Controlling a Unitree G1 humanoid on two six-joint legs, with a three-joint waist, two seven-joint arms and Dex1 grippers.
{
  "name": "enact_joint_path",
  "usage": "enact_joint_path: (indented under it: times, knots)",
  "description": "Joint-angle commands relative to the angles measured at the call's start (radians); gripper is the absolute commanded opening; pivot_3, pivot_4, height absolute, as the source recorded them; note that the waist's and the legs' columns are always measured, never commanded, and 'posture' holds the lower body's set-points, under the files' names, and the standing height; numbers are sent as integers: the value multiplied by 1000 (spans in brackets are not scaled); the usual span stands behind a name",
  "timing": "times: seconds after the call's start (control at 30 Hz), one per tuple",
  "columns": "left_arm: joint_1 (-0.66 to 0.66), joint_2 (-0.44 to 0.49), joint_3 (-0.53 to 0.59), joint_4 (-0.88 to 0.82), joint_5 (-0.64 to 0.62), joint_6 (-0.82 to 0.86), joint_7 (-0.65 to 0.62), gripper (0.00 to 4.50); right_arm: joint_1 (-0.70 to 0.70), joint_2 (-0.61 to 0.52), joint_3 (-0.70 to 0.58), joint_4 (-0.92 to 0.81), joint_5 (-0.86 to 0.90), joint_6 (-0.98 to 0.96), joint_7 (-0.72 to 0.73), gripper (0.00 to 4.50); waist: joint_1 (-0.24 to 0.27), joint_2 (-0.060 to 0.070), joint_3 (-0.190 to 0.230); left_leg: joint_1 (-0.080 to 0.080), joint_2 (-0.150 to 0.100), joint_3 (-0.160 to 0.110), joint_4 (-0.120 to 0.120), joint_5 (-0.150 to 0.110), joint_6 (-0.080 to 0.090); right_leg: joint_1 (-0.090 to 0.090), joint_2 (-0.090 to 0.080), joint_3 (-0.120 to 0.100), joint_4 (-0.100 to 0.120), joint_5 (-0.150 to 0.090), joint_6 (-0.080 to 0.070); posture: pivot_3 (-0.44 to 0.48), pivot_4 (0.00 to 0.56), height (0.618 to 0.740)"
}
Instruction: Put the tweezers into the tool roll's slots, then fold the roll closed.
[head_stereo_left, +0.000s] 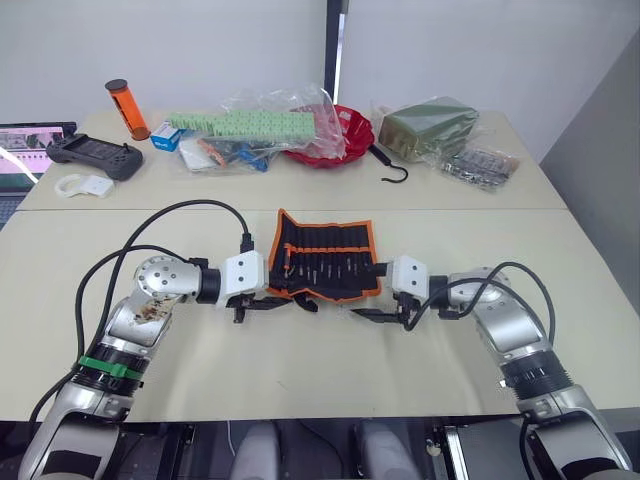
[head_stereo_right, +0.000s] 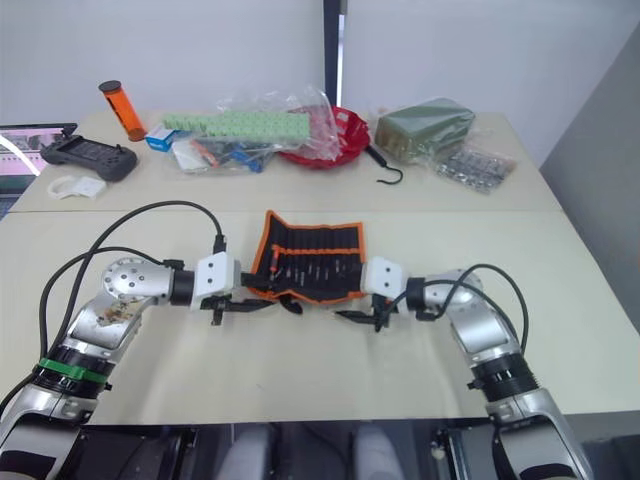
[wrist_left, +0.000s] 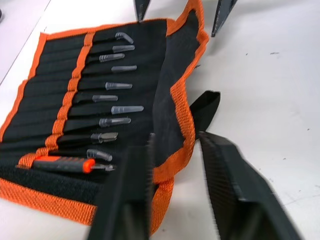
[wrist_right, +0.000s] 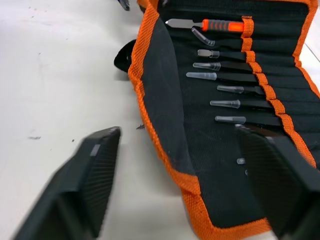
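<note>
The tool roll lies open flat on the near table, black with orange piping. Several tweezers sit in its slots with clear caps on their tips, beside an orange-handled tool. My left gripper is at the roll's near left corner. It is open, and in the left wrist view its fingers straddle the orange edge of the near flap. My right gripper is at the near right corner, open wide, with that corner between its fingers. A black strap sticks out from the near edge.
The far table holds a black game controller, an orange tube, plastic bags with green parts, a red bowl, a black hook and a green package. A seam divides the two tables.
</note>
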Motion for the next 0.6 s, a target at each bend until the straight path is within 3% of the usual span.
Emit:
enact_joint_path:
  times: [0.03,0.23,0.6]
  knots:
    - [-18,0,29,27,-19,-32,-9,27,2,2,-15,-9,15,-12,-6,2161,0,0,0,0,0,0,0,0,0,0,0,0,0,0,0,0,150,740]
    - [-18,-14,28,63,-21,-65,-7,0,10,0,-10,-12,21,-9,10,52,1,0,0,0,0,0,0,0,0,0,0,0,0,0,0,0,150,740]
    - [110,104,69,-140,-183,135,-149,0,73,-35,-4,-158,118,163,107,52,-3,1,0,1,0,0,-1,0,0,0,0,0,1,0,0,0,150,740]
